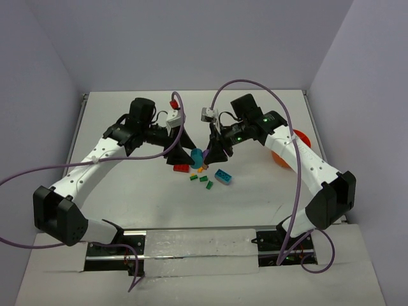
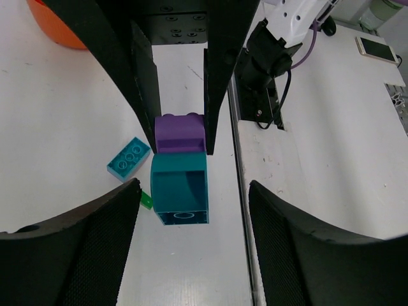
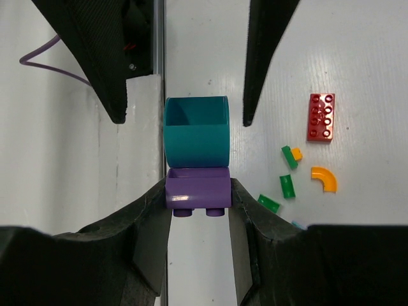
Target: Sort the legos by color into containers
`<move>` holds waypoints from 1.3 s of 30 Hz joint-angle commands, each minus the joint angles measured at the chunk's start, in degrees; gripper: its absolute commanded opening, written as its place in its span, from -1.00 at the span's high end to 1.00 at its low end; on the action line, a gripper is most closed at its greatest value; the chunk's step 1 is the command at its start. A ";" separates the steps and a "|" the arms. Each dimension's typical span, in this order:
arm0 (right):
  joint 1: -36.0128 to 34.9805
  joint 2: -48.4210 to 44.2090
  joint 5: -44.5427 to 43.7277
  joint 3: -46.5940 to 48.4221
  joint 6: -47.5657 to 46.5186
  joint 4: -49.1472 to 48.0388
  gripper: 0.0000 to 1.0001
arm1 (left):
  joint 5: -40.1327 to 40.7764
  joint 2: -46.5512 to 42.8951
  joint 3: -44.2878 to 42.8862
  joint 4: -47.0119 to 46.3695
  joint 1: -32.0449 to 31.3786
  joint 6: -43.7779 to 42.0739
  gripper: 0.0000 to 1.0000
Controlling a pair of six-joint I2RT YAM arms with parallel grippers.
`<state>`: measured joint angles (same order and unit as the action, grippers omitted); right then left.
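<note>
My right claw point(image 3: 197, 189) clamps the purple brick point(image 3: 196, 191), a teal brick point(image 3: 196, 131) stuck to its end; my left claw point(image 2: 191, 186) stands open astride the teal one, apparently to pull them apart for sorting; the orange bowl point(image 2: 57, 29) sits well apart.

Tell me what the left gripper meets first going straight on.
Probably the teal piece, partly between the open fingers of the left gripper and joined to the purple brick held by the right gripper.
</note>
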<state>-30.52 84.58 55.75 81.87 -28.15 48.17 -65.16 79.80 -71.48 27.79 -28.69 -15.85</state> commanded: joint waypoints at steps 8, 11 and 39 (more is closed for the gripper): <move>-0.82 -0.08 1.73 2.86 2.14 -0.75 1.00 | 0.25 1.90 -1.50 0.77 -2.77 -2.56 0.04; -0.84 -0.54 1.27 2.69 2.00 -0.90 1.00 | 0.71 1.92 -0.98 0.53 -2.77 -2.28 0.23; 15.51 -7.99 -5.63 -8.66 1.76 0.06 1.00 | 6.76 -0.55 4.11 -0.23 5.05 -3.23 1.00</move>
<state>-21.25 80.17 51.16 76.82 -30.28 49.86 -61.01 81.54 -67.92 32.28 -23.83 -21.82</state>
